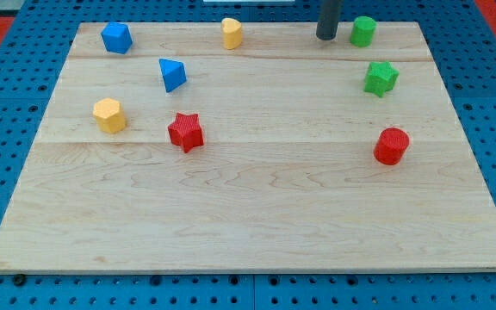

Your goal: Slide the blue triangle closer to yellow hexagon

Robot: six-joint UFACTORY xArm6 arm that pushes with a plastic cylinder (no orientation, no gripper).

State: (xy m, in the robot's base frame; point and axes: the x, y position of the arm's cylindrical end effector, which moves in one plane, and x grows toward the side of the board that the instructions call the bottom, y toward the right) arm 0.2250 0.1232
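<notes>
the blue triangle (172,75) lies above and right of the yellow hexagon (109,114), near but apart, unpushed as judged, while my tip (326,37), a bare rod with no jaws, rests far right beside the green cylinder (363,31).

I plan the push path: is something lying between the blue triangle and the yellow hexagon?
No. In the camera view only bare board separates the blue triangle from the yellow hexagon; the red star lies off that line.

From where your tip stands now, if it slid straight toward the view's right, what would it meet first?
My tip would probably meet the green cylinder first; it stands just right of it, though depth is unclear.
</notes>
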